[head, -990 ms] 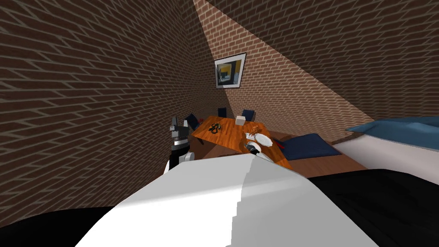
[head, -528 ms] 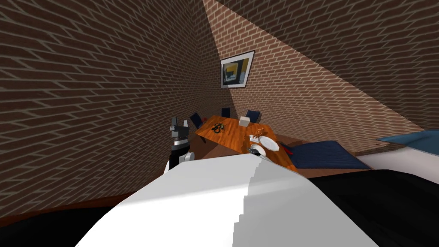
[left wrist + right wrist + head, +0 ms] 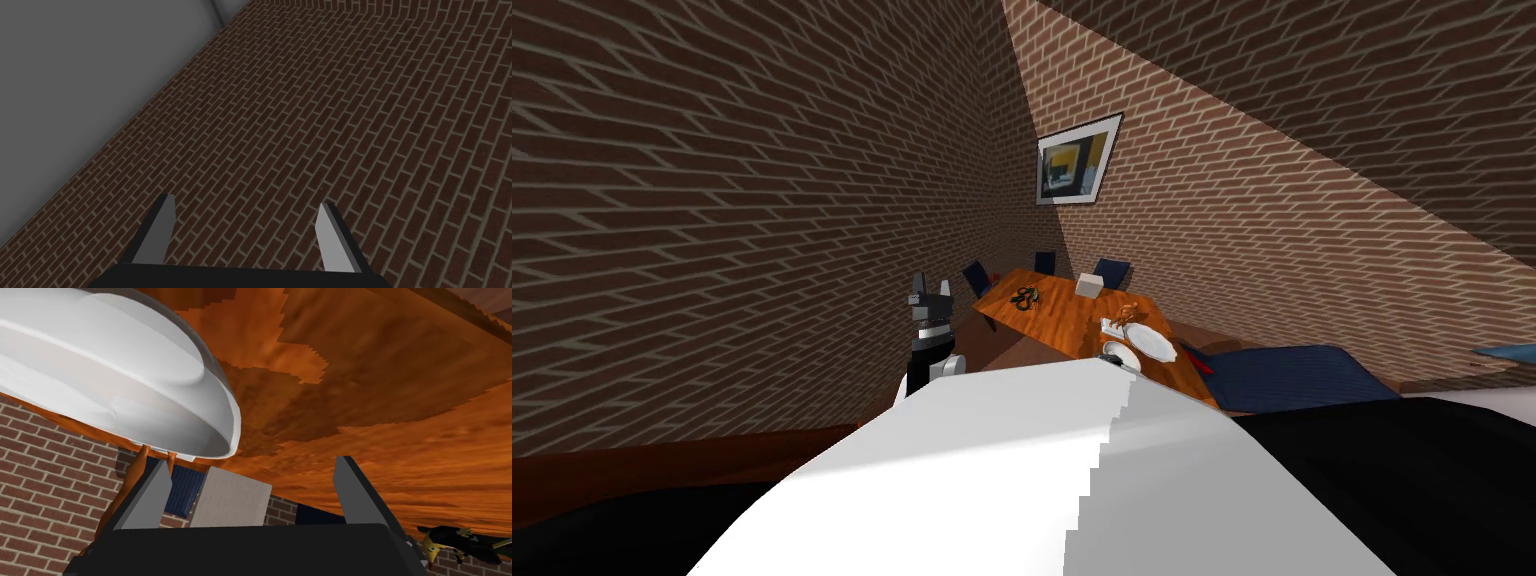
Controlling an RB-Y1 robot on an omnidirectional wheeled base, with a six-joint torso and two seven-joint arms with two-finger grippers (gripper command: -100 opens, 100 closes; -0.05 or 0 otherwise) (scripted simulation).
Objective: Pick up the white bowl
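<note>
The right pincer [image 3: 252, 490] stands wide just beside the white bowl [image 3: 115, 373] — not around it — which sits at the orange counter's [image 3: 1057, 318] near end, the left pincer [image 3: 245, 220], also wide, is raised beside the counter, and a white box [image 3: 1089, 285] sits farther back.

orange wooden table [image 3: 1057, 318] (white box [image 3: 1089, 285] on it), framed picture [image 3: 1078, 160]
</note>
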